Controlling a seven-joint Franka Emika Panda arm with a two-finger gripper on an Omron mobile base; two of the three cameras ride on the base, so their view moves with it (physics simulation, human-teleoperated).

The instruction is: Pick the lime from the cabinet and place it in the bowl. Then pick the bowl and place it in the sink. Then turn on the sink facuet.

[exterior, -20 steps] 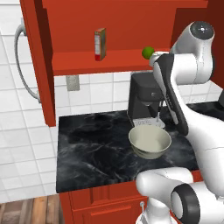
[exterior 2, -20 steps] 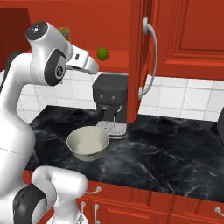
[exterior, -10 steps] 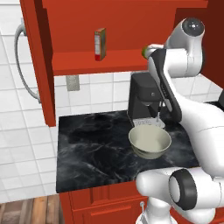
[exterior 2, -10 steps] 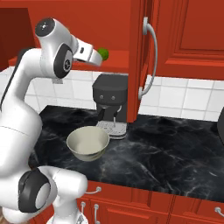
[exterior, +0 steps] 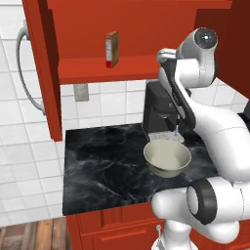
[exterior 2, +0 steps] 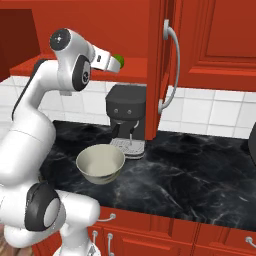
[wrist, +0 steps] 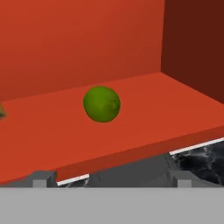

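The lime (wrist: 102, 103) is a small green ball resting on the red shelf of the open cabinet (wrist: 144, 131), near the shelf's front edge. My gripper (wrist: 111, 178) is open just in front of that edge, level with the shelf. Its two fingertips (wrist: 41, 178) stand wide apart and touch nothing. From the right base view the lime (exterior 2: 119, 61) sits just past the gripper (exterior 2: 111, 62). The off-white bowl (exterior: 167, 157) stands upright and empty on the black counter, below the shelf (exterior: 97, 68); the bowl (exterior 2: 100, 162) is near the counter's front. The sink and its faucet are out of view.
A black coffee machine (exterior: 158, 110) stands against the tiled wall just behind the bowl. A small box (exterior: 112, 49) stands upright on the shelf, left of my hand. The open red cabinet door (exterior: 41, 68) hangs at the left; another door with a grey handle (exterior 2: 167, 65) is right of the lime.
My arm has swung the hand up and in toward the shelf, closing on the lime. The jaws stayed open; lime and bowl have not moved.
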